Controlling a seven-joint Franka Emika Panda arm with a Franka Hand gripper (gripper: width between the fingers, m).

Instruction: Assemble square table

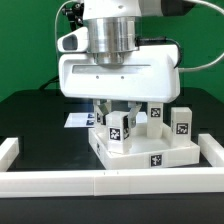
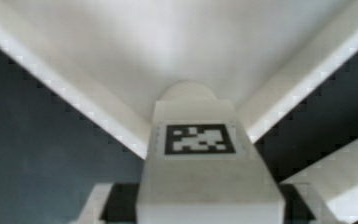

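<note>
Found the gripper low over the slab, its fingers set either side of a leg that stood upright on the slab, on the side toward the exterior view's left. Saw that leg close up in the wrist view, tag facing the camera, dead centre between pale surfaces too blurred to name. Judged that the jaws pinched the leg: neither spread wide nor pressed together.

Counted three more legs on the slab, one behind the gripper at the exterior view's left, one at the back corner and one toward the exterior view's right. Placed the slab itself on the dark table, just inside the front rail, with the marker board behind it to the exterior view's left.

Judged the step in hand to be the screwing of a leg into the slab's corner, with the assembly late: saw all four legs upright at the slab's corners, looking joined to it.

Judged the next move to call for a firm, square hold on the leg, then a turn of the leg in its corner, then letting go and gripping again to turn further. Feared a skewed grip tipping the leg or knocking the one just beside it.
</note>
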